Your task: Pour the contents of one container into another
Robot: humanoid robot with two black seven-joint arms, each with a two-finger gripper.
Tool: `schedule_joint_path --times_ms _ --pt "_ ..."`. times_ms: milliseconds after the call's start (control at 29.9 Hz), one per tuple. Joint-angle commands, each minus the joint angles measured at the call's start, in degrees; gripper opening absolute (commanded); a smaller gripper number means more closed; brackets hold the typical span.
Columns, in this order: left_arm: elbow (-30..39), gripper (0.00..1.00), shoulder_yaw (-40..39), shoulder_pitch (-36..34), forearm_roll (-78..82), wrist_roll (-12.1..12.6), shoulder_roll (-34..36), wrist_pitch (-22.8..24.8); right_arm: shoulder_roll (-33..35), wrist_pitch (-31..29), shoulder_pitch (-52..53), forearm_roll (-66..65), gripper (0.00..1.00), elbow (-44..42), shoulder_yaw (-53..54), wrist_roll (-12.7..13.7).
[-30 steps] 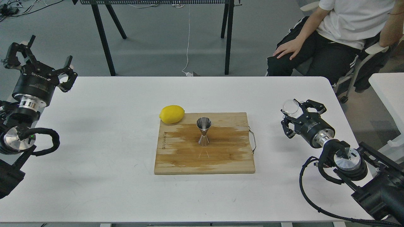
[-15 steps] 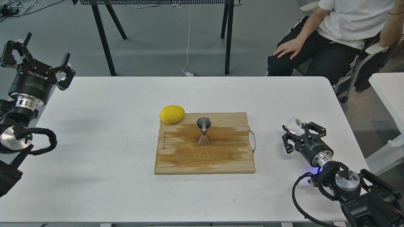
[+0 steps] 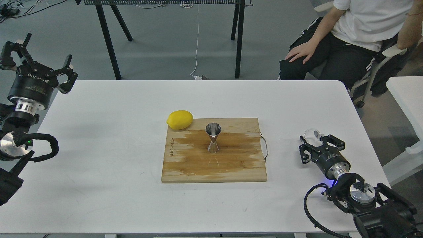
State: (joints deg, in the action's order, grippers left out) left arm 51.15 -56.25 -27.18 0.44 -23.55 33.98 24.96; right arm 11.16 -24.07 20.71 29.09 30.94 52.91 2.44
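The shiny steel jigger stands upright in the middle of the wooden cutting board. The small clear glass cup is low over the right side of the table, held at the tip of my right gripper, which is shut on it; whether the cup touches the table cannot be told. The cup is well to the right of the board and the jigger. My left gripper is open and empty, raised beyond the table's far left corner.
A yellow lemon lies at the board's far left corner. The board has a metal handle on its right side. A seated person is beyond the table's far right corner. A second white table stands to the right.
My right gripper has come down and back toward me with the glass cup, from above the table to near its surface. The left gripper stayed about where it was.
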Motion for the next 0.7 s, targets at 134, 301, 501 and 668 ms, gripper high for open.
schedule_joint_path --times_ms 134,301,501,668 --pt "0.0 1.00 -0.1 -0.1 0.0 0.0 0.1 -0.1 0.0 -0.2 -0.2 0.0 0.85 0.0 0.2 -0.5" --pt "0.1 1.00 -0.1 -0.1 -0.1 0.0 0.2 -0.1 0.0 -1.9 -1.1 0.0 0.73 0.4 2.6 -0.1" --pt "0.1 1.00 0.0 -0.1 -0.3 0.1 0.3 -0.4 -0.1 -2.8 -1.5 0.3 0.44 0.5 4.1 1.2" --pt "0.3 1.00 0.0 -0.1 -0.3 0.3 0.4 -0.7 -1.4 -2.3 -1.4 2.0 0.57 0.4 5.7 1.8"
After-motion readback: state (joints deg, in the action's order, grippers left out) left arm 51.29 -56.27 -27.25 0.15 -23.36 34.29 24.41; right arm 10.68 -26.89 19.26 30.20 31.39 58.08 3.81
